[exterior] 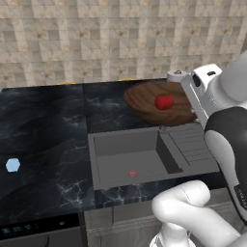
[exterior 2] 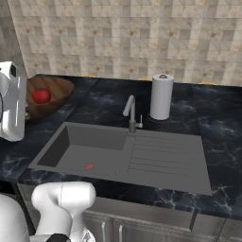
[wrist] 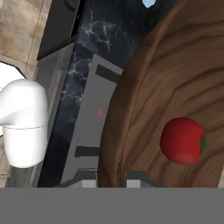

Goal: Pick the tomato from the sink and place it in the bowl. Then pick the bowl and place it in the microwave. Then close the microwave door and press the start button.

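The brown wooden bowl (exterior: 144,103) (exterior 2: 56,92) (wrist: 175,74) is held up in the air above the dark counter and sink area. The red tomato (exterior: 164,102) (exterior 2: 41,96) (wrist: 182,140) lies inside it. In the hand view my gripper (wrist: 111,180) straddles the bowl's near rim, one fingertip on each side, and is shut on that rim. The grey sink (exterior: 120,144) (exterior 2: 71,137) holds nothing but its reddish drain spot (exterior: 132,173). The microwave and its door are out of view.
A grey faucet (exterior 2: 131,113) stands behind the ridged drainboard (exterior 2: 165,156), and a paper towel roll (exterior 2: 161,97) stands further back. A small light-blue object (exterior: 13,165) lies on the counter at the left. A tiled wall closes off the back.
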You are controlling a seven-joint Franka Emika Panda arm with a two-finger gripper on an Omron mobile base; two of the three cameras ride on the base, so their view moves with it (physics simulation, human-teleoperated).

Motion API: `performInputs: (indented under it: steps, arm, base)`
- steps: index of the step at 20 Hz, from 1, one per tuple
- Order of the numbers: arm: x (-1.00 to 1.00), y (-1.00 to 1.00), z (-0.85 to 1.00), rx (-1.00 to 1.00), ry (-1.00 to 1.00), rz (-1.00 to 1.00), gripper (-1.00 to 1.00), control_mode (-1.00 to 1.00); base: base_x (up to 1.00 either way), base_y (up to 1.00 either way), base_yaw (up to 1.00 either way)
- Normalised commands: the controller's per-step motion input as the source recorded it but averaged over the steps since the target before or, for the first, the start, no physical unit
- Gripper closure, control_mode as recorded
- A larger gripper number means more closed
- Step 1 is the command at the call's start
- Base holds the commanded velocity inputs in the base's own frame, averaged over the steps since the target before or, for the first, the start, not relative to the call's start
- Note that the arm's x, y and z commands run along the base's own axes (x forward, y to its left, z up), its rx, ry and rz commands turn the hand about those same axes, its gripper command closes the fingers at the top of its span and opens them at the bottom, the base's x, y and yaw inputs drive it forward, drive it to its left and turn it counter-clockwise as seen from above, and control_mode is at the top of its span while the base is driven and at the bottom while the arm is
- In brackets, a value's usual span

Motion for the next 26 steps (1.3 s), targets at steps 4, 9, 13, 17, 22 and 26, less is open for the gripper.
performInputs:
  steps: [4, 9, 13, 17, 22, 26]
  arm:
    - [-0.03, -0.19, 0.09, 0.00, -0.08, -0.08, 1.00, -1.00]
    - [0.00, 0.00, -0.01, 0.00, -0.10, -0.06, 1.00, -1.00]
    - [0.00, -0.04, 0.00, 0.00, -0.13, -0.01, 1.00, -1.00]
    - [-0.24, -0.11, 0.00, 0.00, -0.09, 0.00, 1.00, -1.00]
    - [-0.04, 0.00, 0.00, 0.00, 0.00, 0.00, 1.00, -1.00]
    - [0.00, 0.00, 0.00, 0.00, 0.00, 0.00, 1.00, -1.00]
  base:
    - [0.00, 0.00, 0.00]
    - [0.00, 0.00, 0.00]
    - [0.00, 0.00, 0.00]
    - [0.00, 0.00, 0.00]
    - [0.00, 0.00, 0.00]
    - [0.00, 0.00, 0.00]
